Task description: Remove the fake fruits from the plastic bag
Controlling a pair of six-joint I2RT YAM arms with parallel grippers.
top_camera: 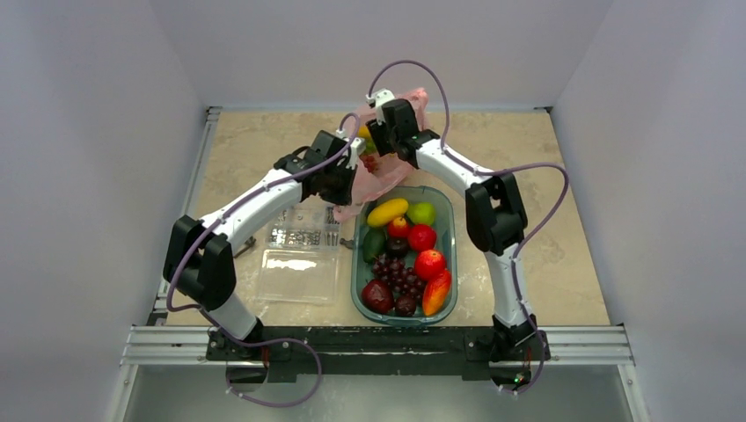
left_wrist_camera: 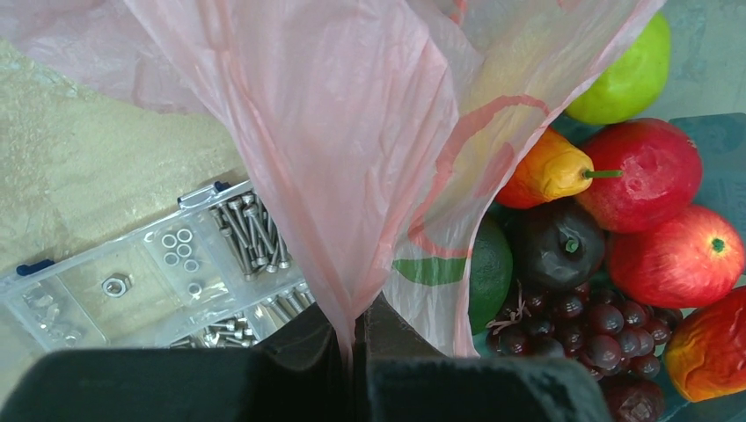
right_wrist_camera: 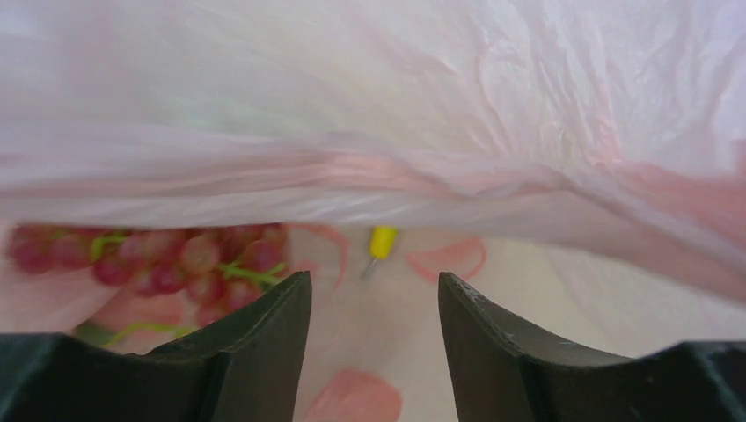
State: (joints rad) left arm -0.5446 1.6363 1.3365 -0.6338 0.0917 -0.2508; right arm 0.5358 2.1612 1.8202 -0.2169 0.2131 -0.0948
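The left tool [left_wrist_camera: 354,323] is clenched on a fold of the pink bag [left_wrist_camera: 352,132], held up over the bench [top_camera: 554,176] at the far end of the tray [top_camera: 452,220]. The right tool [right_wrist_camera: 374,290] is released, jaws apart with nothing between them. Through the film a grape bunch [right_wrist_camera: 149,259] and a yellow tip [right_wrist_camera: 383,239] show blurred. A green item and a larger yellow one also show. Red print on the bag is unreadable.
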